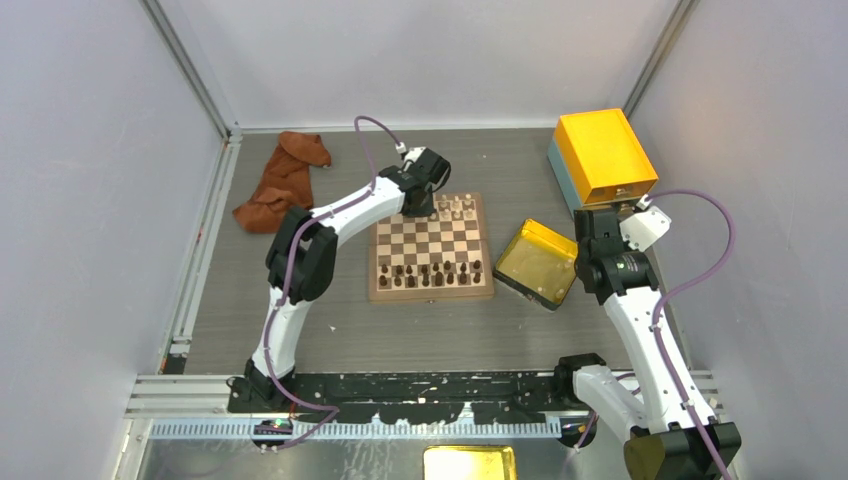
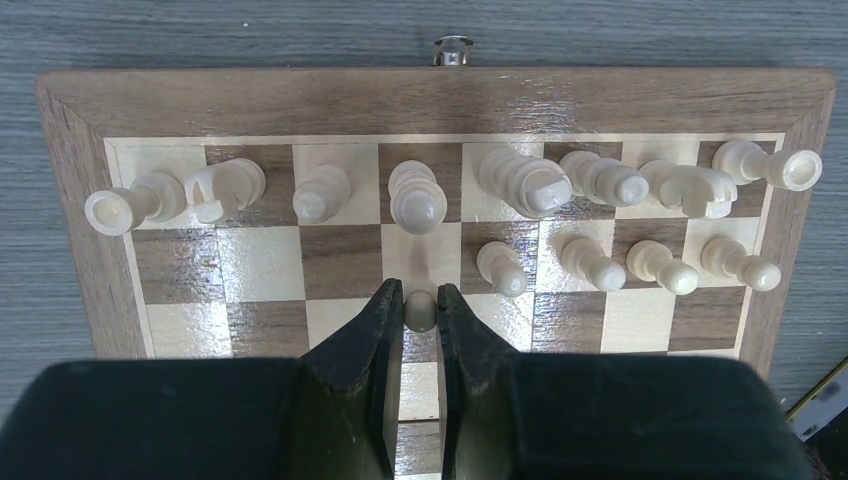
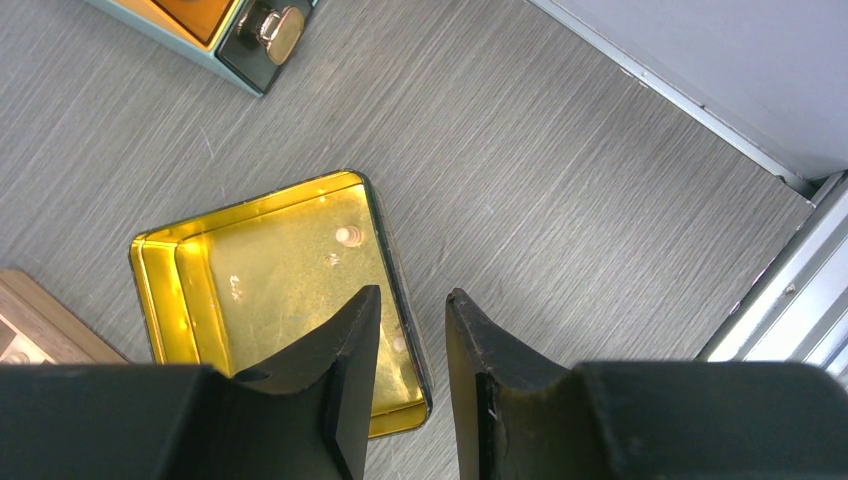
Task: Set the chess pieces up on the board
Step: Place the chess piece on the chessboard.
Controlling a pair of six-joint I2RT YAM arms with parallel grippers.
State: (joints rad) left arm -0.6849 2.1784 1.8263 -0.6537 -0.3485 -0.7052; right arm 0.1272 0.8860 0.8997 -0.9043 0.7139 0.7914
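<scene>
The board lies mid-table, its far border crossing the top of the left wrist view. Several pale chess pieces stand along its far row, and several pale pawns stand on the right half of the second row. My left gripper hangs low over the second row and is shut on a small pale pawn, its round head pinched between the fingertips. My right gripper is open and holds nothing, hovering over the right rim of the golden tray. Some pale pieces lie in that tray.
Dark chessmen fill the board's near rows. The tray sits tilted just right of the board, with the orange-yellow box behind it. A brown cloth lies at the far left. Walls close in on both sides.
</scene>
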